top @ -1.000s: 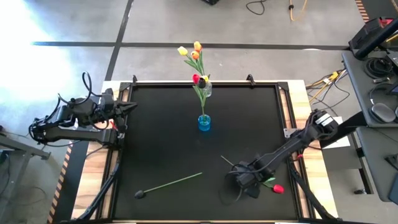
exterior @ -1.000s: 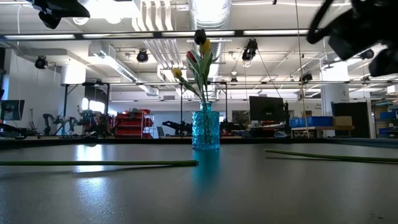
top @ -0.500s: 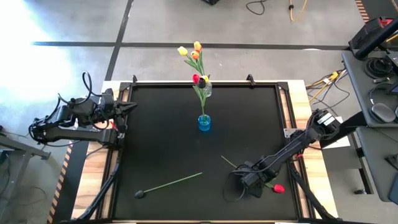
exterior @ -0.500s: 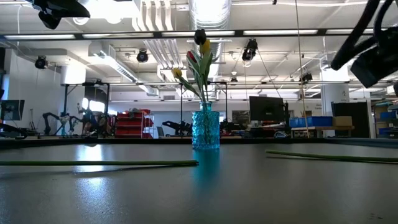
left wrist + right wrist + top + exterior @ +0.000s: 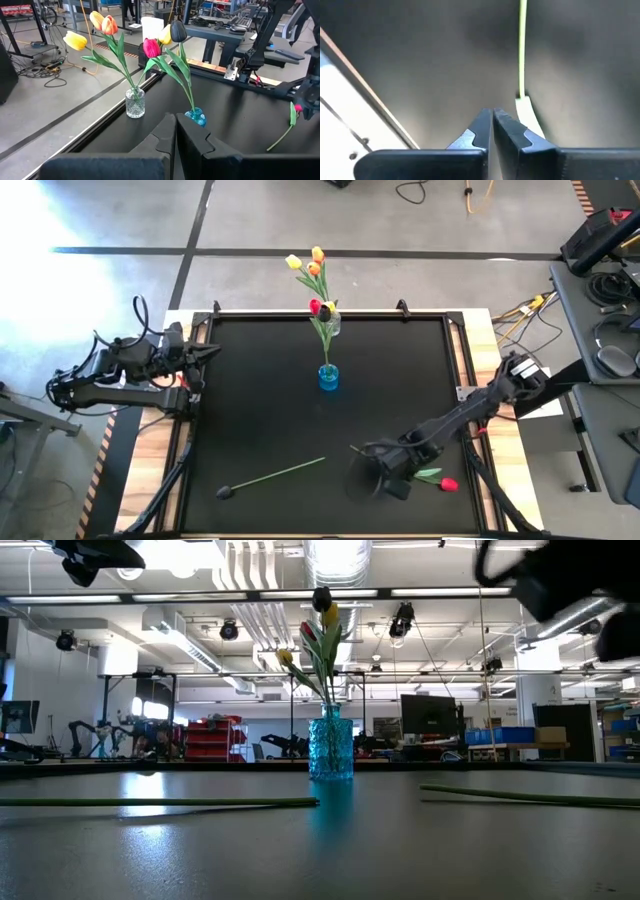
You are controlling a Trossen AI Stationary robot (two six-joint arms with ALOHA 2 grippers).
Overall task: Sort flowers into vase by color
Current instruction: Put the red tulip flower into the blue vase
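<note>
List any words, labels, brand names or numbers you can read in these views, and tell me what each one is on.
None can be read in any view.
The blue vase, the clear vase and the black table carry no visible print.
Anything on the red bins and monitors in the room behind is too small and blurred to read.

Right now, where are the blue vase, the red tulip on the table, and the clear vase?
blue vase (image 5: 328, 377), high view, on its glass body.
red tulip (image 5: 447, 483), high view, on its red head.
clear vase (image 5: 135, 102), left wrist view, on its glass wall.
</note>
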